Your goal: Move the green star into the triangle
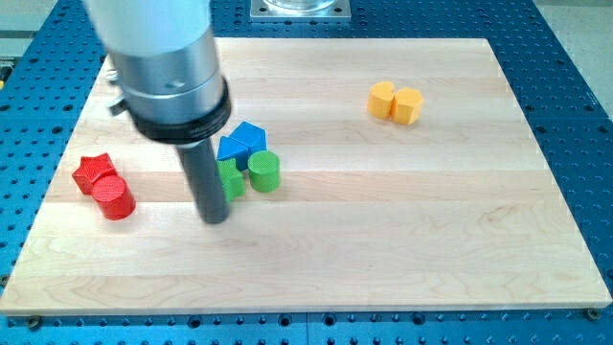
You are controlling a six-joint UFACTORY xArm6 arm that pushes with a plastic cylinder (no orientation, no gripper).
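Note:
The green star [232, 179] lies left of centre on the wooden board [383, 220], partly hidden behind my rod. The blue triangle [240, 142] sits just above it, touching or nearly touching. A green cylinder [264, 171] stands right beside the star on its right. My tip [215, 218] rests on the board at the star's lower left, close against it.
A red star [93, 171] and a red cylinder [115, 197] sit together near the view's left edge. Two yellow blocks [396, 102] sit side by side at the upper right. The arm's grey body [163, 57] fills the upper left.

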